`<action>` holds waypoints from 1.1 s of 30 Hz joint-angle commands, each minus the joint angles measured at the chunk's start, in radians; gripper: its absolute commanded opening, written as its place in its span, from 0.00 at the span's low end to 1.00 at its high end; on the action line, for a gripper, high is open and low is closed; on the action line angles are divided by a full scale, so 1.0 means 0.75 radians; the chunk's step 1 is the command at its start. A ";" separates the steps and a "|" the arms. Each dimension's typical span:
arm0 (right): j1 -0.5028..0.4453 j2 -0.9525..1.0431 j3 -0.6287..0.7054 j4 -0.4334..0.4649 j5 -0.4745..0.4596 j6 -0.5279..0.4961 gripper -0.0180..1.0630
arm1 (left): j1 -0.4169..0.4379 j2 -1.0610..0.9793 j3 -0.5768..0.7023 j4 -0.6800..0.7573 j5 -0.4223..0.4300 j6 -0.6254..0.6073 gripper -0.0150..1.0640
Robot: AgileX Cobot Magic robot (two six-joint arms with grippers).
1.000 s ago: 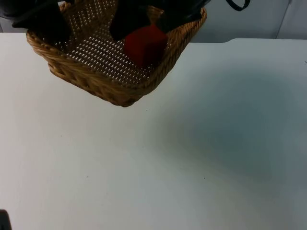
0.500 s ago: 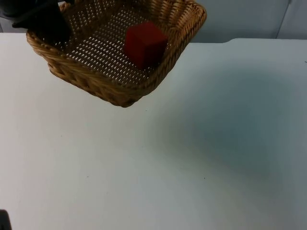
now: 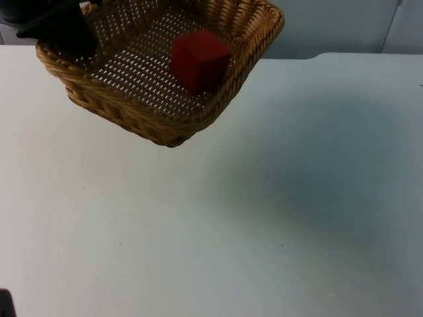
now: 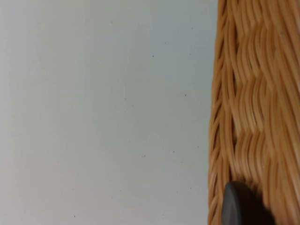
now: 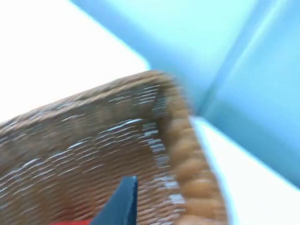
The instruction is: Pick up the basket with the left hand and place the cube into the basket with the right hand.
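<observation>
While the basket hangs tilted above the white worktop near the grey partition wall, I see from the top view that the red cube lies inside it on the open-weave floor, close to the right-hand rim. My left gripper sits on the basket's left rim as a dark mass. From above I cannot judge its jaws. The left wrist view adds what the top view hides: the woven outside of the basket wall runs right beside one black fingertip, which lies against the wicker, with bare worktop beyond. So those jaws are closed onto the basket's side wall.

My right wrist view looks into the basket from over its corner, with a sliver of red cube at the frame edge and one black fingertip in front. It shows a single finger, so I cannot tell how far the right gripper's jaws are open.
</observation>
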 commanded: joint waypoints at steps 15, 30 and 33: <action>-0.240 -0.035 -0.268 -0.009 0.089 0.296 0.02 | 0.000 -0.024 -0.007 -0.047 -0.090 -0.005 0.01; -0.240 -0.035 -0.268 0.011 0.072 0.291 0.02 | 0.000 0.113 -0.007 -0.245 0.032 -0.075 0.01; -0.240 -0.035 -0.268 0.011 0.072 0.285 0.02 | 0.000 0.159 -0.007 -0.247 0.041 -0.075 0.01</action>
